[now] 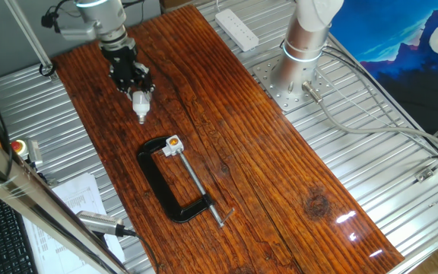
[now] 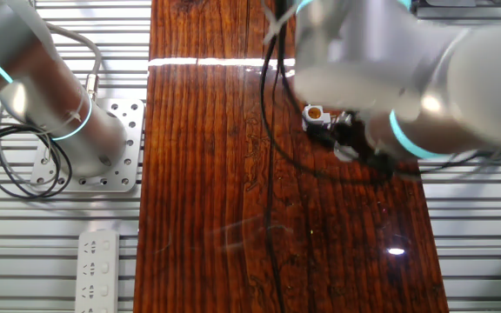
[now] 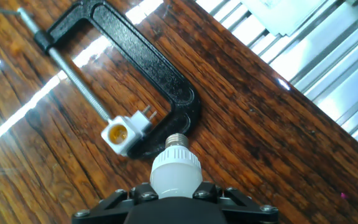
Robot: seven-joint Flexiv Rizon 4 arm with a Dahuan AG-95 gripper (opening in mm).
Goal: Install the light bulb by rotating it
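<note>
Wooden table point(image 1: 280, 183): clamp point(image 1: 166, 186) pins socket point(image 1: 172, 144) steady for threading. Gripper point(image 1: 141, 95) grasps bulb point(image 1: 141, 104), base forward, apart from socket.

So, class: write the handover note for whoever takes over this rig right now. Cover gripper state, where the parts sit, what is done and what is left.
Gripper: shut on the light bulb, screw base pointing away from the fingers.
Bulb: held in the air above the wooden table, apart from the socket.
Socket: white block with orange centre, clamped in the black C-clamp on the table.
Done: bulb picked up.
Left: line the base up with the socket, seat it, rotate it in, release.
</note>
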